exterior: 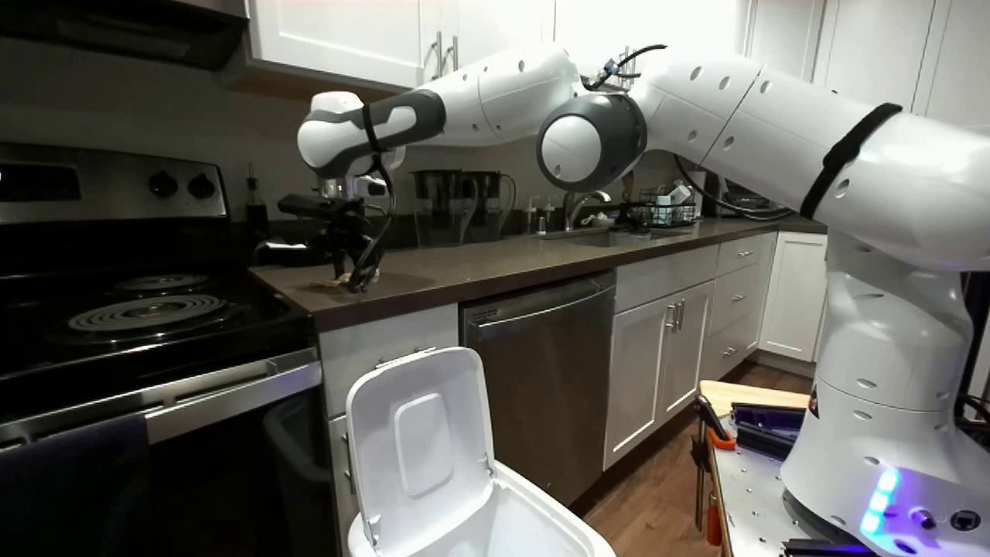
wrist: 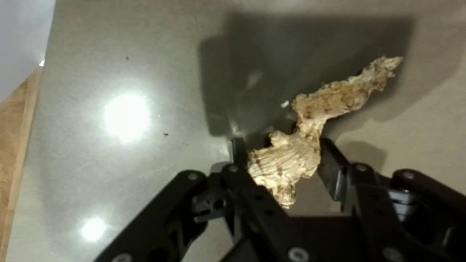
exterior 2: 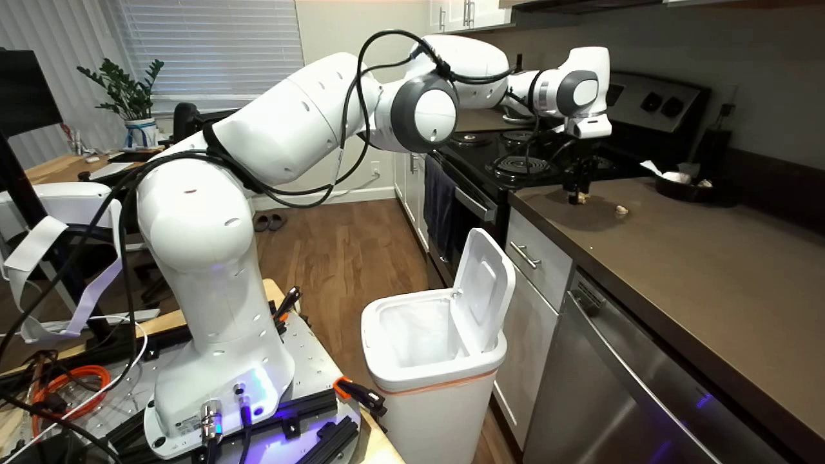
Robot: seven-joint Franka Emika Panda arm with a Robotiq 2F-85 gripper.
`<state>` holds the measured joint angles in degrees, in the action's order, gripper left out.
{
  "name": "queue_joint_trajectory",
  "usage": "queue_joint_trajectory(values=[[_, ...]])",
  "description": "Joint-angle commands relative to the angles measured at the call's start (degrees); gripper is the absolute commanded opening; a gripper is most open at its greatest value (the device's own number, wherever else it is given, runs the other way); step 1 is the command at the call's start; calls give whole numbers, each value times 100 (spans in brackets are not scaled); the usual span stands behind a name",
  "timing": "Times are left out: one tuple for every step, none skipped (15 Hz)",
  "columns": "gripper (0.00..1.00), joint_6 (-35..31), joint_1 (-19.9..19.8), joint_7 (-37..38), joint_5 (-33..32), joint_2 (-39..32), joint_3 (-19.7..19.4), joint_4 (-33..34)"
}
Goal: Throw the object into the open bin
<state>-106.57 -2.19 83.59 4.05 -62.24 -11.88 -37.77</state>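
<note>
The object is a knobbly, pale tan, root-like piece between my fingers in the wrist view. One thin end reaches out past the fingertips to the upper right. My gripper is partly closed, with a finger against each side of the piece. In both exterior views the gripper is low at the counter's end by the stove, and little of the object shows. I cannot tell whether it still touches the counter. The white open bin stands on the floor below the counter. Its raised lid leans toward the cabinets.
A small tan bit lies on the brown counter near the gripper. A dark dish with pale things stands behind it. The black stove adjoins the counter. Water pitchers stand along the wall.
</note>
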Motion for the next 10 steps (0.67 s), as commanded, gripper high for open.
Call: queue_joint_trajectory(values=[[25, 85, -22, -7, -5, -89, -2, 192], [23, 96, -9, -11, -10, -65, -5, 172], [20, 102, -2, -23, 2, -38, 6, 151], [20, 117, 17, -25, -1, -1, 7, 120], [20, 150, 45, -38, -8, 56, 8, 79], [20, 185, 77, -61, -4, 125, 21, 25], [20, 224, 109, -79, -7, 188, 26, -21], [20, 290, 163, -96, -21, 274, 23, -84], [20, 348, 211, -117, -24, 367, 26, -146], [20, 409, 256, -134, -17, 459, 35, -203]])
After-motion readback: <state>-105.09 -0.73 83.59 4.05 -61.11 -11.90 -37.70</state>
